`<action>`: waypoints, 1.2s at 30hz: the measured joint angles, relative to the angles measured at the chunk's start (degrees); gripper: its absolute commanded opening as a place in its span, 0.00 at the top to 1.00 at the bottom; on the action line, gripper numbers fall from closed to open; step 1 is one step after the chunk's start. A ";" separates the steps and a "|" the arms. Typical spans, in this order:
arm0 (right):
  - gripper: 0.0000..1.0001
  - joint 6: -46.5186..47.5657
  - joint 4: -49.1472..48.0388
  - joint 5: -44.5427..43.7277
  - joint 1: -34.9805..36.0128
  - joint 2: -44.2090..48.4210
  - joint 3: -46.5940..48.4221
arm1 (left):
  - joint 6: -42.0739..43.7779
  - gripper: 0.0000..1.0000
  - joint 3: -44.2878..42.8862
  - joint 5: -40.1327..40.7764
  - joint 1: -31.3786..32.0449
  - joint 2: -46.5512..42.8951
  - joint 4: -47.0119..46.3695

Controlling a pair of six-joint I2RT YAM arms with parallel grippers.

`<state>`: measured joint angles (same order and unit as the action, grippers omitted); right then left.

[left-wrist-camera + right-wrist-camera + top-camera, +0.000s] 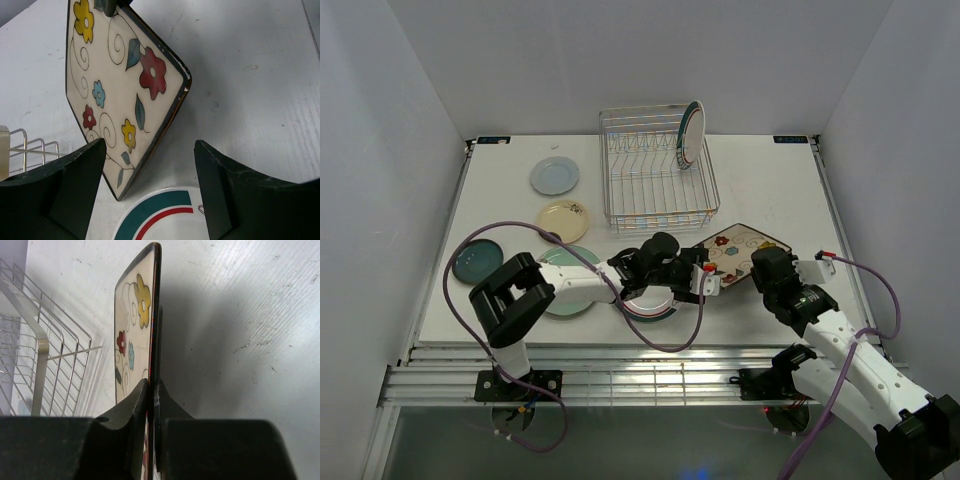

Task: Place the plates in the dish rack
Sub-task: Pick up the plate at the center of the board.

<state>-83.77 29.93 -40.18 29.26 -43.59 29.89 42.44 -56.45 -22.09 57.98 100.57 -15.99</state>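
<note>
One rimmed plate (691, 135) stands in the dish rack (640, 165), upper centre. The right gripper (151, 390) pinches the square floral plate (735, 250), centre-right. The left gripper (149, 150) gapes over a second rimmed plate (160, 210). Four other plates (563, 217) lie unloaded at left.

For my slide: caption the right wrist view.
Right tool pinching the floral plate by its edge, dish rack at left.
</note>
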 measured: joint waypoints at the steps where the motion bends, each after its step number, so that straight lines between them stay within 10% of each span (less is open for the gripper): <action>1: 0.92 0.20 0.00 0.07 0.00 0.00 0.11 | 0.00 0.21 -0.20 0.07 0.04 0.57 -0.42; 36: 0.92 1.88 -0.37 -0.66 -0.26 0.00 0.92 | 3.06 0.82 -2.23 4.87 3.67 6.05 -6.05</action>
<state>-81.89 29.56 -40.84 28.99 -43.59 30.81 45.50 -58.67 -17.21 61.65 106.63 -22.04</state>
